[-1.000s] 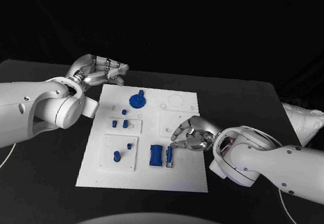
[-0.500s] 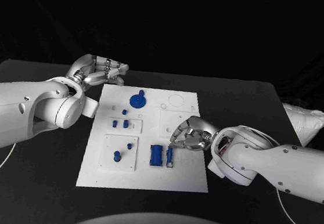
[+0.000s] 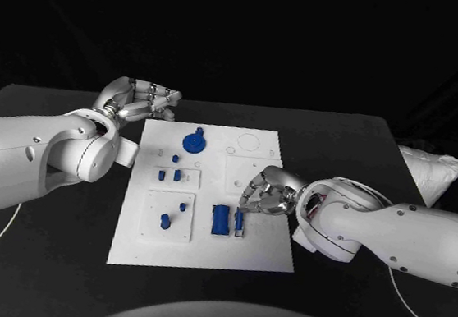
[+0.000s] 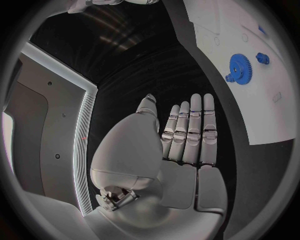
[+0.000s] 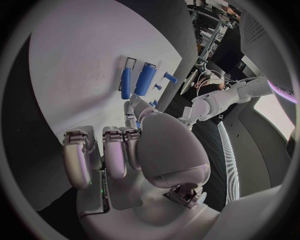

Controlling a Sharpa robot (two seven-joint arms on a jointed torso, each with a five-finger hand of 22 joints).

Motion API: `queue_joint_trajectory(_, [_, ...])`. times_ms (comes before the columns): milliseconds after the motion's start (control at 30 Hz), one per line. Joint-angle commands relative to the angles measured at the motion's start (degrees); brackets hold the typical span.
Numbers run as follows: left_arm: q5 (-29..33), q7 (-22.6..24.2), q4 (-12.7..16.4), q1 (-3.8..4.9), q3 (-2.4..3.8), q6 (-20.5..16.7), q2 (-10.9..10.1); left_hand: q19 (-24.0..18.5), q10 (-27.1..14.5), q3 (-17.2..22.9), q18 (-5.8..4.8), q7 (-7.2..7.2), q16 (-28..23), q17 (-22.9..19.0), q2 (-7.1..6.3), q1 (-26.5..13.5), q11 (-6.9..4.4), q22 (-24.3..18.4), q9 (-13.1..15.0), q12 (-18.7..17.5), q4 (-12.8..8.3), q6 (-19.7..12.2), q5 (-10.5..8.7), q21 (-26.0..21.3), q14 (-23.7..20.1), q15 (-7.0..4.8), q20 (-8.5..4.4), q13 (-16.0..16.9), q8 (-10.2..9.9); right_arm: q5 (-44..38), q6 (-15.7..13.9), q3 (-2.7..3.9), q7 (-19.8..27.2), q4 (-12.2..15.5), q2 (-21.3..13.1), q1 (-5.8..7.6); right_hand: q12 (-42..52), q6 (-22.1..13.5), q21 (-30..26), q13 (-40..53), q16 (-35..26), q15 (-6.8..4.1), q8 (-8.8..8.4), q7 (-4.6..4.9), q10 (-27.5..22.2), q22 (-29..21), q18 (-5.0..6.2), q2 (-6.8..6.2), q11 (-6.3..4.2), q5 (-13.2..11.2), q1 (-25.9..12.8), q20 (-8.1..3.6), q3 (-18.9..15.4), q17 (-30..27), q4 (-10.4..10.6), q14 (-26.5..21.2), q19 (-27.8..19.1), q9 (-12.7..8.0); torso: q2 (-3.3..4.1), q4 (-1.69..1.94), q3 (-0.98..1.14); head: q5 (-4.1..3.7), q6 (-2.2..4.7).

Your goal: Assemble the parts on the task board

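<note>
Task board (image 3: pixel 197 240), a flat white rectangular plate, lies at the centre of a black table (image 3: pixel 33 249), running from about 12 o'clock down to 6 o'clock.

Right silver many-fingered hand (image 3: pixel 269 193) reaches in from 3 o'clock and hovers over the board's right half. Its fingers are curled downward with the tips bunched close together; whether anything is pinched between them cannot be told. In the right wrist view the fingertips (image 5: pixel 131 111) point at two long blue bar-shaped parts (image 5: pixel 137 81) lying side by side on the white surface. From the head camera these bars (image 3: pixel 226 220) sit just at 7 o'clock of the hand, very near the fingertips; contact cannot be judged.

Left silver many-fingered hand (image 3: pixel 138 99) is held up at the board's far left corner, at about 11 o'clock. Its fingers are straight, laid side by side and holding nothing, as the left wrist view shows (image 4: pixel 187 135); it hovers above the black table beside the board edge.

A round blue toothed gear part (image 3: pixel 194 141) sits on the board near 12 o'clock, close to the left hand. Below it, two small blue pegs (image 3: pixel 169 174) stand in a white block at the board's left. Further toward 6 o'clock, more small blue pieces (image 3: pixel 170 215) sit in a larger raised white square panel.
</note>
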Motion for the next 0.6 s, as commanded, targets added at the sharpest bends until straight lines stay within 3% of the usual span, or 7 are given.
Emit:
queue_joint_trajectory(33, [-0.2, 0.4, 0.1, 0.02, 0.04, 0.7, 0.0, 0.4, -0.4, -0.3, 0.64, -0.1, 0.3, 0.0, 0.4, 0.0, 0.02, 0.0, 0.1, 0.3, -0.1, -0.3, 0.39, -0.2, -0.3, 0.04, 0.12, 0.1, 0.2, -0.9, 1.2, -0.02, -0.6, -0.2, 0.3, -0.06, -0.2, 0.1, 0.3, 14.9, 0.2, -0.33, -0.88, 0.14, 6.0, 15.1, -0.38, 0.01, -0.36, 0.3, 0.4, -0.32, 0.0, 15.1, -0.2, 6.0, 6.1, -0.4, 0.01, -0.04, 0.02, 0.04, 0.0])
queue_joint_trajectory(167, [-0.2, 0.4, 0.1, 0.02, 0.04, 0.7, 0.1, 0.4, -0.4, -0.3, 0.64, -0.1, 0.3, 0.0, 0.4, 0.0, 0.02, 0.0, 0.1, 0.3, -0.1, -0.3, 0.39, -0.2, -0.3, 0.04, 0.12, 0.1, 0.2, -1.2, 1.1, -0.01, -0.7, -0.4, 0.7, -0.06, -0.2, -0.2, 0.3, 14.9, 0.2, -0.26, -1.99, 0.22, 6.0, 15.1, -0.38, 0.06, -0.28, 0.4, 0.4, -0.28, -0.1, 15.1, -0.2, 6.0, 6.1, -1.0, -0.02, -0.01, -0.02, -0.06, 0.0])
queue_joint_trajectory(600, [-0.2, 0.3, 0.0, 0.02, 0.04, 0.7, 0.1, 0.4, -0.4, -0.3, 0.64, -0.1, 0.3, 0.0, 0.4, 0.0, 0.02, 0.0, 0.1, 0.3, -0.1, -0.3, 0.39, -0.2, -0.3, 0.04, 0.12, 0.1, 0.2, -2.3, 2.3, -0.01, -2.1, -0.8, 1.3, -0.06, -0.2, -0.5, 0.3, 14.9, 0.2, -0.23, -2.78, 0.21, 6.0, 15.1, -0.38, 0.0, -0.27, 0.4, 0.5, -0.24, -0.1, 15.1, -0.3, 6.0, 6.1, -1.4, -0.01, 0.05, -0.01, -0.13, 0.0])
